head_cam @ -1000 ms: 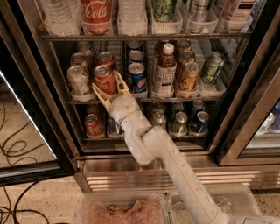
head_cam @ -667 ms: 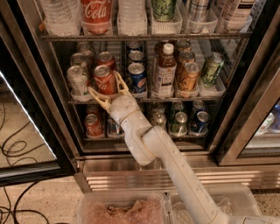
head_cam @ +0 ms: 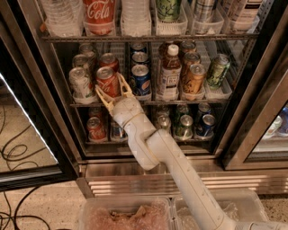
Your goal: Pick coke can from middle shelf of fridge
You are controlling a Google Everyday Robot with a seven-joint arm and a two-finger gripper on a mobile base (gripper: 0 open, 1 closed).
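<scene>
The red coke can (head_cam: 107, 79) stands at the front left of the middle shelf (head_cam: 189, 102) of the fridge (head_cam: 254, 108), leaning slightly. My gripper (head_cam: 109, 85) reaches in from below with its pale fingers (head_cam: 100, 95) on either side of the can, still half open. My white arm (head_cam: 153, 148) runs down to the lower right and hides part of the bottom shelf.
A silver can (head_cam: 80, 83) stands just left of the coke can and a blue Pepsi can (head_cam: 141, 81) just right, then a tea bottle (head_cam: 169, 72). A big Coca-Cola bottle (head_cam: 98, 13) sits on the rack above. The open glass door (head_cam: 27, 134) is at the left. Clear bins (head_cam: 126, 215) lie below.
The gripper and the coke can have stayed in place. Nothing else moved.
</scene>
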